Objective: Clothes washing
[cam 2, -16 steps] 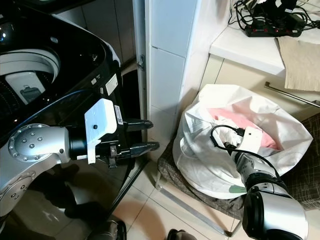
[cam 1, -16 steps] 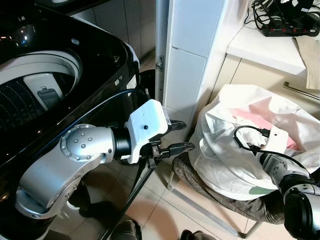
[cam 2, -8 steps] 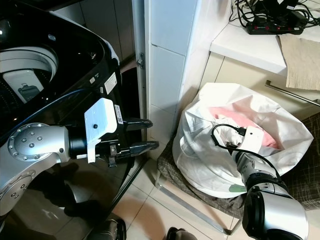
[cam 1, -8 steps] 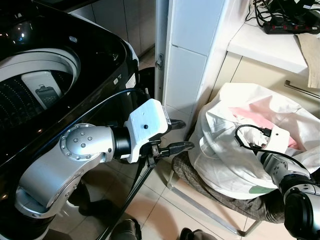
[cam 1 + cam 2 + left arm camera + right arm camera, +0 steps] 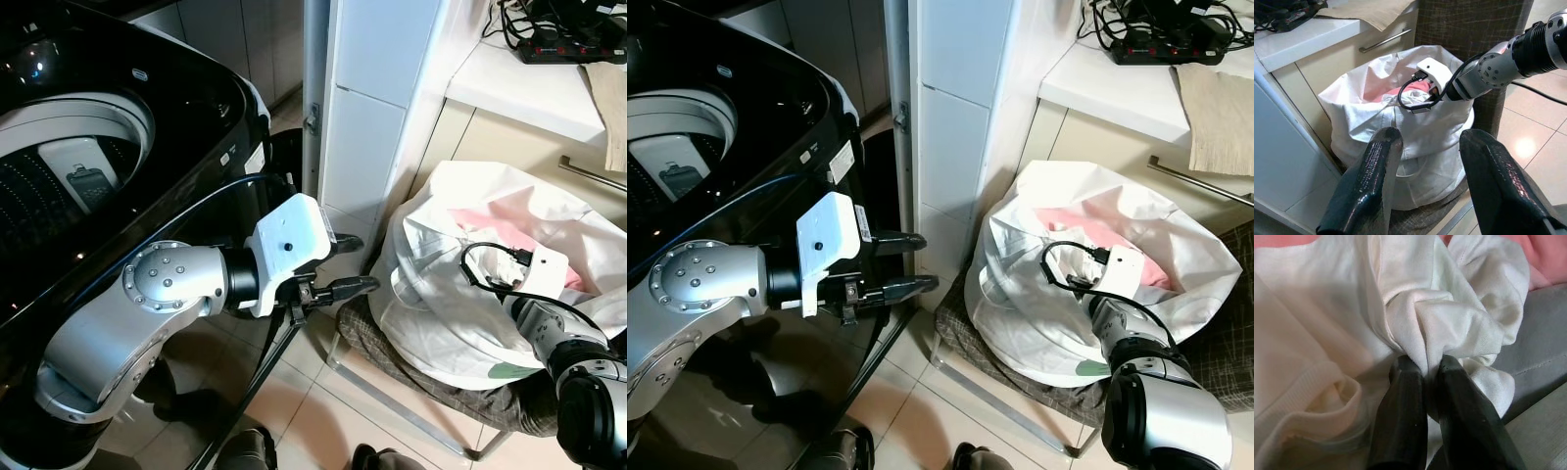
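Note:
A white laundry bag with pink and white clothes (image 5: 441,294) inside stands on a plaid-covered seat (image 5: 421,377) at my right. My right gripper (image 5: 1425,367) is pushed into the bag and shut on a fold of the white garment (image 5: 1440,318); its wrist camera (image 5: 544,269) sticks out of the cloth. The black top-loading washer (image 5: 196,108) stands at my left with its drum (image 5: 69,166) uncovered. Between washer and bag my left gripper (image 5: 355,262) hangs open with nothing in it, its fingers (image 5: 1366,181) pointing at the bag.
A white tiled column (image 5: 372,108) rises behind the gap between washer and seat. A counter (image 5: 519,93) at the back right carries a power strip (image 5: 568,49) with cables and a beige towel (image 5: 615,117). Below it runs a drawer handle (image 5: 588,174).
The view has shifted slightly. Both grippers keep their places, and the right one stays shut on the white garment.

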{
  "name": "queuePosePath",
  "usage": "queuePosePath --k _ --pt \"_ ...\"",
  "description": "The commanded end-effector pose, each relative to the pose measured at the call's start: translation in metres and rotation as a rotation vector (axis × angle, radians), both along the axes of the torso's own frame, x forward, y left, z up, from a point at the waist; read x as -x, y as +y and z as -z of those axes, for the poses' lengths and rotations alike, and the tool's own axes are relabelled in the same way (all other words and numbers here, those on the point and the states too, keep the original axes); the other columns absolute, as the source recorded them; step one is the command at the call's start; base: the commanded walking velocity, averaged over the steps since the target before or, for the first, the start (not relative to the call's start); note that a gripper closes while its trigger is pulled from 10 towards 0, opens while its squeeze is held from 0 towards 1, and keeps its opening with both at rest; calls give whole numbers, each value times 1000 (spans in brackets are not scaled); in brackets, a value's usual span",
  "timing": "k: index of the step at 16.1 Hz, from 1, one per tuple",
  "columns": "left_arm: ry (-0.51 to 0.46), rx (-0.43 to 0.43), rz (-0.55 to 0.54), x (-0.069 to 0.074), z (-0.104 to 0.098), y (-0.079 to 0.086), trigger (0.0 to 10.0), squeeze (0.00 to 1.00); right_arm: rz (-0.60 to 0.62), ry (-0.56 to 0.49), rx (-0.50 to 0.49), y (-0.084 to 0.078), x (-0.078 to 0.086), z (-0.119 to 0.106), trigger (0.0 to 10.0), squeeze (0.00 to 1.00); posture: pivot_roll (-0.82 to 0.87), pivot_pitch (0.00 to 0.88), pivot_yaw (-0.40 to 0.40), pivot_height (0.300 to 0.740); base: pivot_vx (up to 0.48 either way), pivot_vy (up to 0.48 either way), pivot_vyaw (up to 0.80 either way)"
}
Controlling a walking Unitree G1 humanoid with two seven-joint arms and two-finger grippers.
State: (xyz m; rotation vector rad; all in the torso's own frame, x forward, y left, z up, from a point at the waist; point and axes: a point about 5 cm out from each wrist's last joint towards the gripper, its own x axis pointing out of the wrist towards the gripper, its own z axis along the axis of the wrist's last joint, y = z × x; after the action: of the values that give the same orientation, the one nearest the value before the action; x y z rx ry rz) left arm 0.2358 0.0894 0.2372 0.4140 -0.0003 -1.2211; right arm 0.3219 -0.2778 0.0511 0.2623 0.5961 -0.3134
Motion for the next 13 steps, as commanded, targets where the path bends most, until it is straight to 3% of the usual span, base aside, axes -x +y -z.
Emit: queuePosePath --k 1,4,8,10,11,13 --pt "-14 -5 -7 -1 1 0 10000 0 9 -15 12 -4 -1 -3 0 0 218 158 -28 740 0 0 0" --pt "-46 43 -78 -10 2 4 10000 0 20 -150 49 -18 -15 -35 0 0 147 108 -52 740 0 0 0" --pt "-79 91 -137 -17 1 10 10000 0 -82 -282 151 -29 -31 -79 0 0 74 59 -64 740 0 0 0" --pt "-112 120 -171 -23 -1 11 10000 0 -163 -372 221 -35 -37 -113 0 0 49 33 -70 740 0 0 0" --pt "-149 155 -199 -29 -5 8 10000 0 -236 -490 239 -36 -40 -154 0 0 24 8 -73 740 0 0 0" --pt "-188 193 -226 -35 -11 5 10000 0 -328 -609 180 -28 -39 -190 0 0 11 0 -73 740 0 0 0"
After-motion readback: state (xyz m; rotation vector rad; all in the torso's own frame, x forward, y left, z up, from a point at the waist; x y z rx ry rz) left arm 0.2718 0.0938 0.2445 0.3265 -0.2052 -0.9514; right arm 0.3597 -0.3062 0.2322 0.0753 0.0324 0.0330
